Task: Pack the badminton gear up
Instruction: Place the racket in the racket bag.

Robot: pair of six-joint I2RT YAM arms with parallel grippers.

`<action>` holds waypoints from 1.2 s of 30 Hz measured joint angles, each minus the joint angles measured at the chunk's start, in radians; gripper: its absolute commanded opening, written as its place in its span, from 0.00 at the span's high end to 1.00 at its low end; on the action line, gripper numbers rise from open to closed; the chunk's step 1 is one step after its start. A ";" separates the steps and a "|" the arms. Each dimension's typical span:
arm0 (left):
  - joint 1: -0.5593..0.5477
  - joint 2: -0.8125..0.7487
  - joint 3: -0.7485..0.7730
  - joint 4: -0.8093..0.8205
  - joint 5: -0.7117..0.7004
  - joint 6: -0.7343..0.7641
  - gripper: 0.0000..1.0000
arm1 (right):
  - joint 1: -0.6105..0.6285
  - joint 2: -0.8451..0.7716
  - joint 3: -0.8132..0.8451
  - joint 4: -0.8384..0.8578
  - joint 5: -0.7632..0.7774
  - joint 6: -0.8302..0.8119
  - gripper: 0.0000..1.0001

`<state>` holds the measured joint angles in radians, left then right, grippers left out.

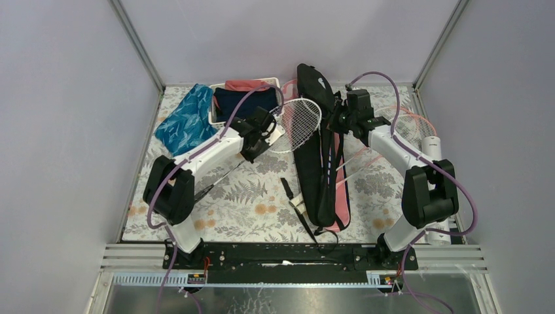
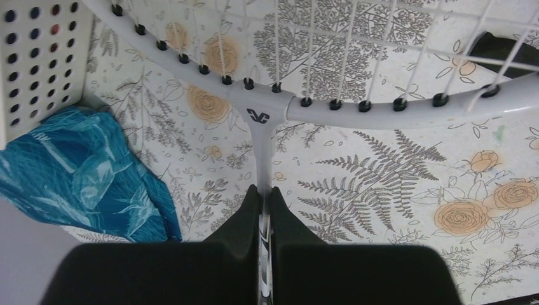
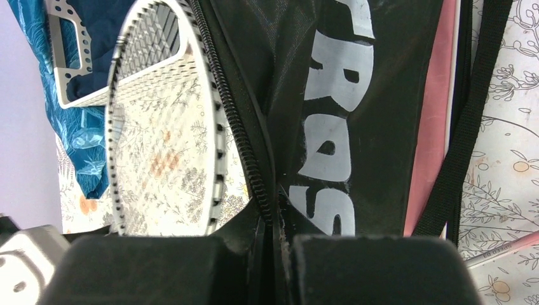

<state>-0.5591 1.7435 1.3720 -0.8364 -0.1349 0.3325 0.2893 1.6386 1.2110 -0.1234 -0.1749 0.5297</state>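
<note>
Left gripper (image 2: pixel 264 197) has its two black fingers pressed together on the thin shaft of a white racket (image 2: pixel 270 107), just below the throat where the frame splits. The strung head fans out ahead of the fingertips and hangs above the floral tablecloth (image 2: pixel 381 184). To its left lie a crumpled blue leaf-print cloth (image 2: pixel 82 178) and the perforated corner of the white basket (image 2: pixel 38 57). From above, the basket holds navy and red clothes and stands at the far edge of the table. The racket head reaches rightward from the gripper, almost to the black bag (image 1: pixel 319 163). The racket's shaft trails back along the left forearm.

Near the middle of the table, in front of the held racket, a black strap (image 1: pixel 288 188) lies loose, apart from both grippers. Just right of it, the black bag lies lengthwise, its wide end toward the back wall. A pink bag (image 1: pixel 343 206) lies under it, showing along its right edge.

Right gripper (image 3: pixel 277 213) is clamped shut on the zipper edge of the black bag, near the wide end, with the fabric pinched between the pads. White lettering on the bag runs up just right of the fingertips, and the white racket head stands just left of the zipper. Beyond the right arm, a white shuttlecock tube (image 1: pixel 431 146) lies near the table's right edge, untouched.
</note>
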 measured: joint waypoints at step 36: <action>-0.116 0.045 -0.024 0.040 -0.338 -0.003 1.00 | 0.024 0.030 0.055 -0.052 0.029 -0.045 1.00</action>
<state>-0.6750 1.7889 1.3483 -0.7963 -0.4725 0.3290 0.3138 1.6688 1.2659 -0.1757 -0.1463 0.4850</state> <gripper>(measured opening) 0.018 0.036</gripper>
